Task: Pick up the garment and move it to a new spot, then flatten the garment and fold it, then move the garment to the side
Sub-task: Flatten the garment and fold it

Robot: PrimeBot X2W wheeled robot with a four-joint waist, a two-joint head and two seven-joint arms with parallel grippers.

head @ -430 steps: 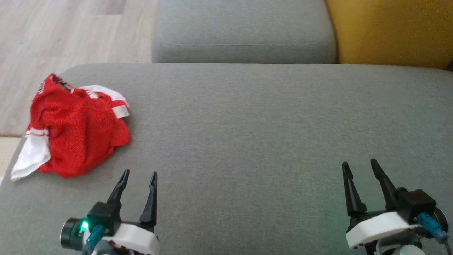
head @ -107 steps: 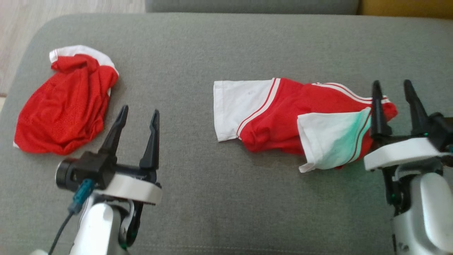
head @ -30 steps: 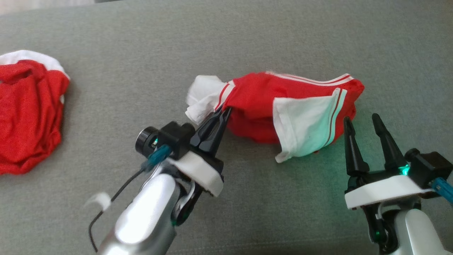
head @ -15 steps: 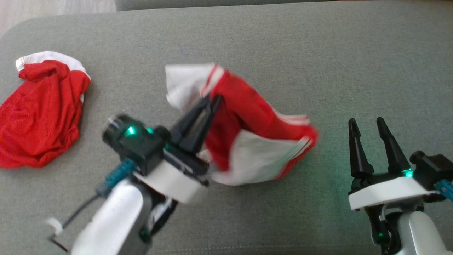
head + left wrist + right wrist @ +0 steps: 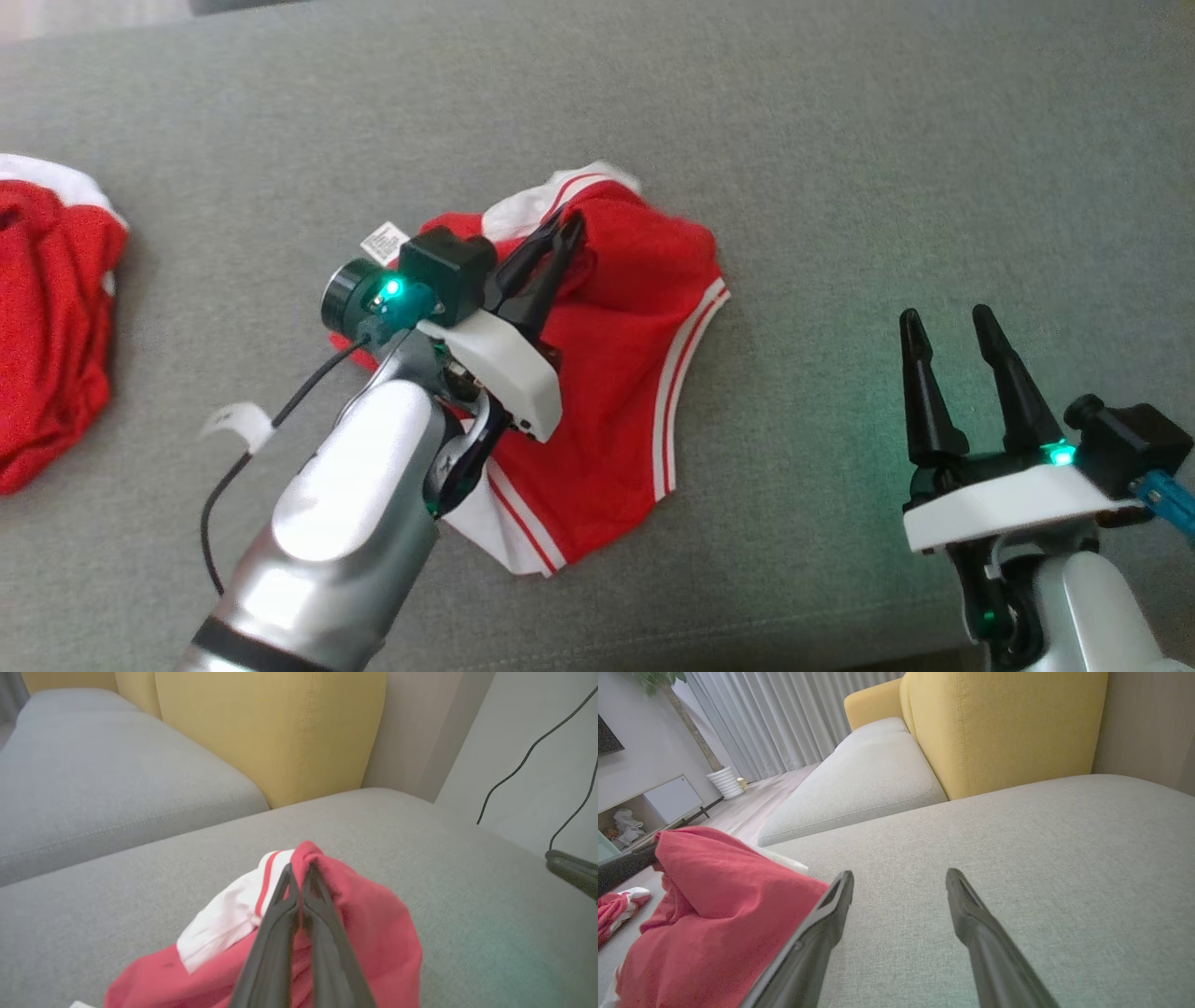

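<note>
The garment (image 5: 625,373) is a red top with white sleeves and red-and-white stripes, hanging lifted over the middle of the grey cushion (image 5: 840,140). My left gripper (image 5: 565,229) is shut on its upper fold, near the sleeve. In the left wrist view the closed fingers (image 5: 299,905) pinch red cloth of the garment (image 5: 373,924) beside a white sleeve. My right gripper (image 5: 943,322) stands open to the right, apart from the cloth. Through the right wrist view, the open right gripper (image 5: 899,877) hovers over bare cushion with the garment (image 5: 714,896) at its left.
A second red garment (image 5: 47,317) with white trim lies crumpled at the cushion's left edge. A yellow sofa back (image 5: 1004,728) and another grey seat cushion (image 5: 859,788) lie beyond. A dark cable (image 5: 528,756) hangs against the wall.
My left gripper, shut on the garment, has lifted it and swung it leftward; the cloth now hangs spread below the gripper. The right gripper stayed open and nearly still. The head camera shifted.
</note>
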